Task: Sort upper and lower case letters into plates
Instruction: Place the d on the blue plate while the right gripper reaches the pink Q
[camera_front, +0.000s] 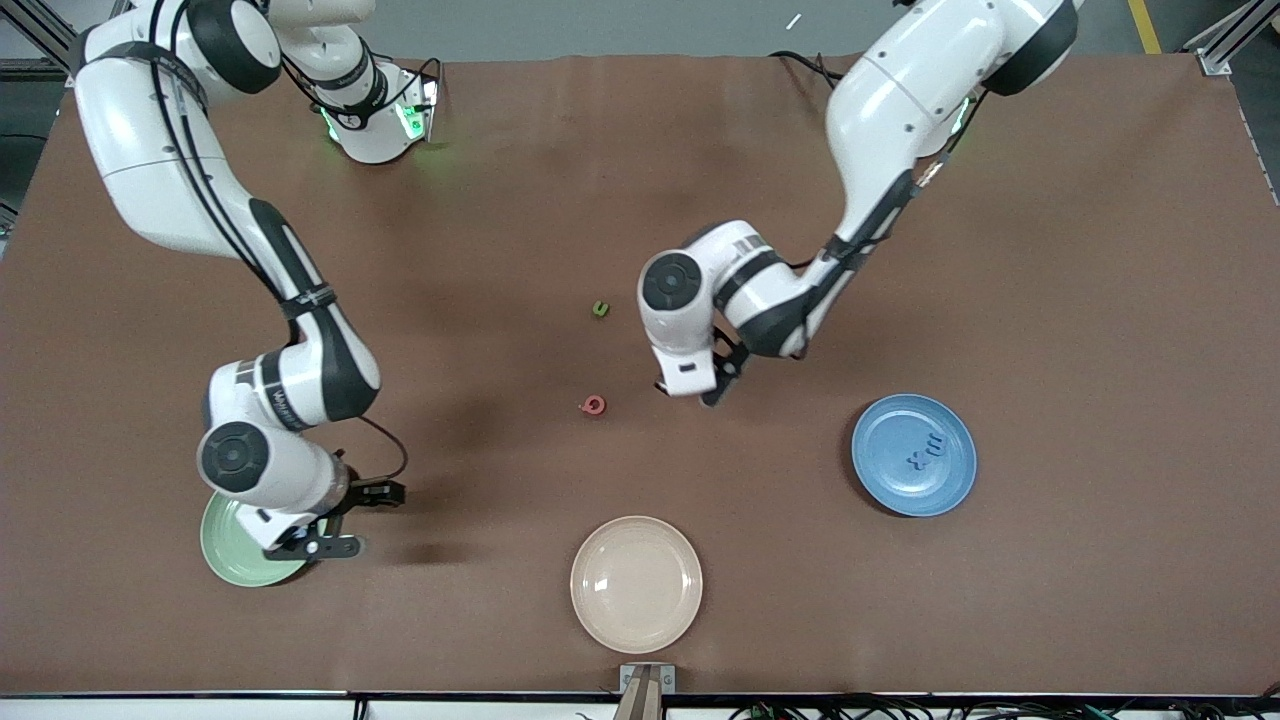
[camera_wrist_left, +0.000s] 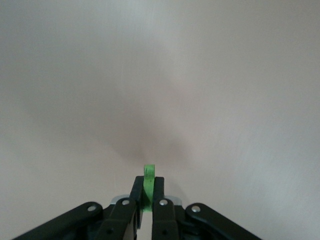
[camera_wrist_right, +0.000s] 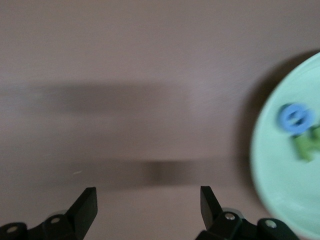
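My left gripper (camera_front: 712, 388) is over the table's middle, shut on a small green letter (camera_wrist_left: 149, 175) that pokes out between its fingertips. A green letter (camera_front: 600, 309) and a pink-red letter (camera_front: 593, 405) lie on the table beside it, toward the right arm's end. The blue plate (camera_front: 900, 490) holds blue letters (camera_front: 925, 453). My right gripper (camera_front: 362, 520) is open and empty, just beside the mint green plate (camera_front: 225, 545). The right wrist view shows that plate (camera_wrist_right: 280, 190) with a blue letter (camera_wrist_right: 296, 118) and a green letter (camera_wrist_right: 308, 145) in it.
A cream-beige plate (camera_front: 636, 583) sits empty near the table's front edge, between the two coloured plates. The brown table (camera_front: 1050, 300) is bare beyond the blue plate, toward the left arm's end.
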